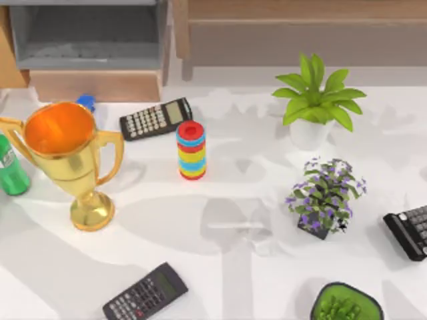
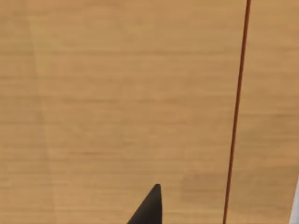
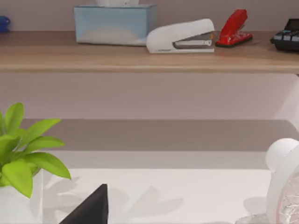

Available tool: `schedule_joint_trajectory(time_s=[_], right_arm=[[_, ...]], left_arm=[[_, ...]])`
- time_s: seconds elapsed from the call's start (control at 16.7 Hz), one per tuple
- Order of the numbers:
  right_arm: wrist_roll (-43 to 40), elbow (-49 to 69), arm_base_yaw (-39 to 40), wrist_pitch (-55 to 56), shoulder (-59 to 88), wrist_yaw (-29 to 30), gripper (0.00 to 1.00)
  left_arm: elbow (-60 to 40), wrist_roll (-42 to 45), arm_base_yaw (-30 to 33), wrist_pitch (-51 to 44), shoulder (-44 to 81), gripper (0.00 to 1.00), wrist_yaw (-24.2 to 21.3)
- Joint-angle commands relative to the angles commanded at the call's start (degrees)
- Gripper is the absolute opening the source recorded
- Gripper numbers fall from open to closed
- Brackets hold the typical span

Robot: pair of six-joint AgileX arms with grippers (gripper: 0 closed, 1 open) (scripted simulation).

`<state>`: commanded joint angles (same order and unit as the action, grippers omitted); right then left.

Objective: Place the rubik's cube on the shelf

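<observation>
The shelf (image 1: 300, 10) runs along the far edge of the top view, from the middle to the right, with its upright (image 1: 180, 30) at the left end and a grey-brown panel (image 1: 307, 45) below the board; left of it stands a grey-lined wooden box (image 1: 87, 40). Where the rubik's cube lies I cannot tell.

On the white surface (image 1: 233, 173) a gold trophy (image 1: 67, 153) stands at the left with a green bottle (image 1: 10, 170) just beside it; a calculator (image 1: 155, 119) lies near a stack of red, blue and yellow rings (image 1: 191, 151); a green plant in a white pot (image 1: 313, 100) stands to the right, a purple-flowered plant (image 1: 325, 197) nearer the front; a second calculator (image 1: 145, 293) lies at the front edge.

The left tool (image 2: 149, 207) shows as a dark tip close before a light wooden face (image 2: 117, 102) crossed by a thin red line (image 2: 236, 116); whether it is released or clenched I cannot tell.

The right tool (image 3: 91, 207), also a dark tip, hangs over the surface facing the shelf, near the green plant; its state I cannot tell either. On the shelf board sit a pale blue tissue box (image 3: 114, 24), a white stapler (image 3: 182, 37) and a red stapler (image 3: 233, 29); a white fan (image 3: 285, 182) stands on the surface below.
</observation>
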<state>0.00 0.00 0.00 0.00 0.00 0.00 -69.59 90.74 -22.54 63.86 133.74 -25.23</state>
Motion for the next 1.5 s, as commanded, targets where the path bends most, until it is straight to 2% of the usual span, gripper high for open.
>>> schedule_joint_trajectory(time_s=[0.36,0.42,1.02,1.5], right_arm=[[0.0,0.0,0.0,0.0,0.0,0.0,1.0],[0.0,0.0,0.0,0.0,0.0,0.0,1.0],[0.0,0.0,0.0,0.0,0.0,0.0,1.0],[0.0,0.0,0.0,0.0,0.0,0.0,1.0]], left_arm=[[0.0,0.0,0.0,0.0,0.0,0.02,0.0],[0.0,0.0,0.0,0.0,0.0,0.0,0.0],[1.03,-0.31,-0.64,0.3,-0.29,0.0,-0.41],[15.56,-0.14,-4.02,7.57,-6.4,0.0,-3.74]])
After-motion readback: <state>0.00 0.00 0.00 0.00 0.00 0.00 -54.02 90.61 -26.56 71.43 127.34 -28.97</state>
